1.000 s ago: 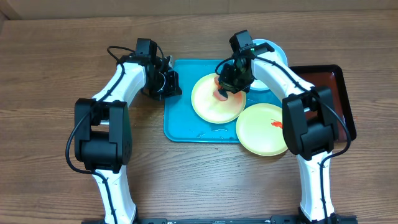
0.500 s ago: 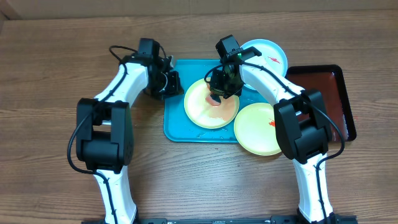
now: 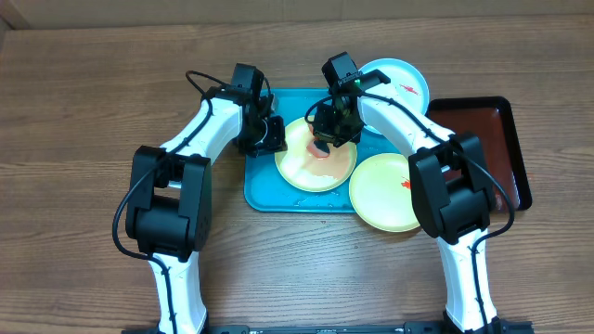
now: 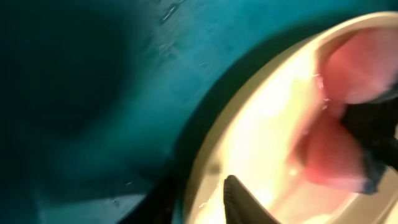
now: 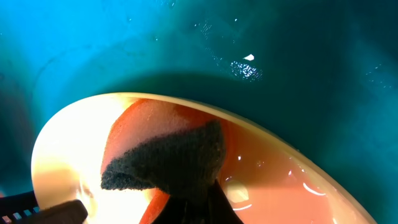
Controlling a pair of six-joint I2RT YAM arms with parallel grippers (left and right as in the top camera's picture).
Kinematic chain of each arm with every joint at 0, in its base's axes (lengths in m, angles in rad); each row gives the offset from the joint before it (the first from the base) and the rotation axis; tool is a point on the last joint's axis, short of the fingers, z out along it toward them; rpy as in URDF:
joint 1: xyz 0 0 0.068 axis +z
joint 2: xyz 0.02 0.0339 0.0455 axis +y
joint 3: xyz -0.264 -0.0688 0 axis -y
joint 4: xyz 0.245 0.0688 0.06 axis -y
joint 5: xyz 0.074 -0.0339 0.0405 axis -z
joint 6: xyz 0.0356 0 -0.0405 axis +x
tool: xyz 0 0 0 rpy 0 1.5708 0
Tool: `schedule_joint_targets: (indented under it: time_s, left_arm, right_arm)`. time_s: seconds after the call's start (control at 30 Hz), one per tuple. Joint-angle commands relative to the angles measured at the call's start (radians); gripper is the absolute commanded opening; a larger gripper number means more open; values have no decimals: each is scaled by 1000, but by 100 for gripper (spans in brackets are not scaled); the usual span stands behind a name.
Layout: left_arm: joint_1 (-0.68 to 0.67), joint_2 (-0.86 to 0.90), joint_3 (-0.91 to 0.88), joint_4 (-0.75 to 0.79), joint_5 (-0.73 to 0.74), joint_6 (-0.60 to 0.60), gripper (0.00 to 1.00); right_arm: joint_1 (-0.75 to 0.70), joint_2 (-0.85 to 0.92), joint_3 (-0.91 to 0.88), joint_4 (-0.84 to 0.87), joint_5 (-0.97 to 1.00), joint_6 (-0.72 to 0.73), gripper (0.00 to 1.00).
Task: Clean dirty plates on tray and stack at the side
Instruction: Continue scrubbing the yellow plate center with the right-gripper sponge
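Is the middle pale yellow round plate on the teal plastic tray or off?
On: the plate lies inside the tray's rim, seen overhead.

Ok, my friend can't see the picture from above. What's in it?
The right gripper presses a pink sponge onto a yellow plate on a blue tray, with the left gripper at that plate's left edge. A second yellow plate, a light blue plate and a dark tray lie further right on the wooden table.
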Motion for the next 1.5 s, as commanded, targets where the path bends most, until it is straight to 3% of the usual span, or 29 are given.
schedule_joint_targets:
  time_s: [0.0,0.33,0.43,0.73,1.13,1.47]
  left_arm:
    - [-11,-2,-11,-9,-47,-7,22]
    - [-40,-2,-20,-8,-54,-7,21]
    - [-51,-2,-44,2,-100,-8,4]
    - [-5,-10,-52,8,-227,-33,4]
    - [85,-15,-21,17,-227,-33,4]
    - [85,-15,-21,39,-226,-52,4]
  right_arm:
    - [21,33,-27,-13,-2,-5,4]
    - [21,33,-27,-13,-2,-5,4]
    - [21,33,-27,-14,-2,-5,4]
    - [21,33,-27,-26,-2,-5,4]
    - [68,21,-14,-79,-80,-39,4]
    - [72,-16,63,-151,316,-38,4]
